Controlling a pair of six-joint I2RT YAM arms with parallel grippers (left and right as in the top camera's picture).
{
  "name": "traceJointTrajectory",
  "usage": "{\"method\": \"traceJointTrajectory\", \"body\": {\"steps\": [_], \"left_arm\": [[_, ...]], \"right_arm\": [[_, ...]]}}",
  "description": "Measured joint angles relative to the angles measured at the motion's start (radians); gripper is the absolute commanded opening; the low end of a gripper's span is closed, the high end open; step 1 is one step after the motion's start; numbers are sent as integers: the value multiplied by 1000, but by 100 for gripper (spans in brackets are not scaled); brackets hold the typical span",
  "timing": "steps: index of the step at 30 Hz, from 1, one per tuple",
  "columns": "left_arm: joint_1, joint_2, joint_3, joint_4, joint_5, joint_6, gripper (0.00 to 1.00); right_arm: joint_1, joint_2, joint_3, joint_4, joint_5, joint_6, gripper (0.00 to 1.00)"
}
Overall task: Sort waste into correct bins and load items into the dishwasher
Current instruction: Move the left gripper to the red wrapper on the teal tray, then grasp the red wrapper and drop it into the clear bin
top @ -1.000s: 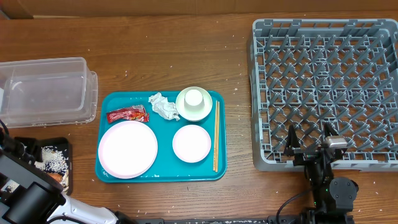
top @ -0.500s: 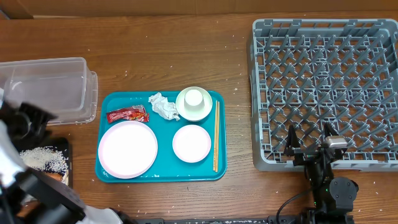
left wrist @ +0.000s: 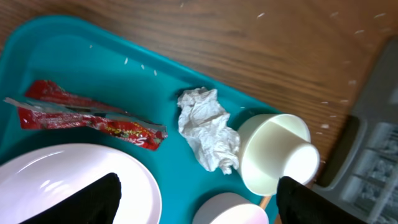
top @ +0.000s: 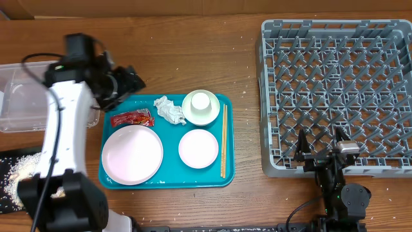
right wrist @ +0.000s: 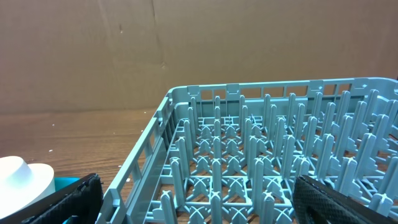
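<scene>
Dish rack: bare, nothing loaded. Right gripper sits at its near edge with fingers spread and nothing in them.

Clear tub, far left, looks empty as far as I can see. The left arm covers part of it.

Teal tray, mid-table, carries nearly everything else:
- Large plate at front left, looks clean.
- One small bowl just right of the plate.
- Second bowl behind it, with the cup sitting in it, base up by the look of it.
- Chopsticks along the right rim.

Black tray, at the front-left corner, holds a heap of rice scraps, so I read the food-waste step as mostly done. I can't see the orange stick; the arm is over that spot.

Left gripper hovers over the teal tray's back-left corner, fingers wide apart, empty. Its wrist view looks down on the napkin and the red wrapper, which lie just beside each other on the tray.

My read is that we're early in the task. Left to do: napkin and wrapper to a bin, then four dishes plus the chopsticks into the rack. The next pick is probably one of the two bits of waste — can't say which.
</scene>
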State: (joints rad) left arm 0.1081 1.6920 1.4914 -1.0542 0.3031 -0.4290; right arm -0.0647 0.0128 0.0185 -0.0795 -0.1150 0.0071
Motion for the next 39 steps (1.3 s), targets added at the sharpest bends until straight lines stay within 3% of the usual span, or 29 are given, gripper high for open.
{"method": "traceJointTrajectory", "body": {"steps": [6,13,21,31,39], "left_arm": [[-97,105,0,5,-198,-217,72],[-107,222,0,13,-269,-380,62],[-107,310,0,25,-290,-423,59],[-107,344,0,29,-292,-436,6],[-107,358,151,-151,-285,-393,4]], "right_arm": [[0,0,0,0,0,0,100],[0,0,0,0,0,0,100],[0,0,0,0,0,0,100],[0,0,0,0,0,0,100],[0,0,0,0,0,0,100]]}}
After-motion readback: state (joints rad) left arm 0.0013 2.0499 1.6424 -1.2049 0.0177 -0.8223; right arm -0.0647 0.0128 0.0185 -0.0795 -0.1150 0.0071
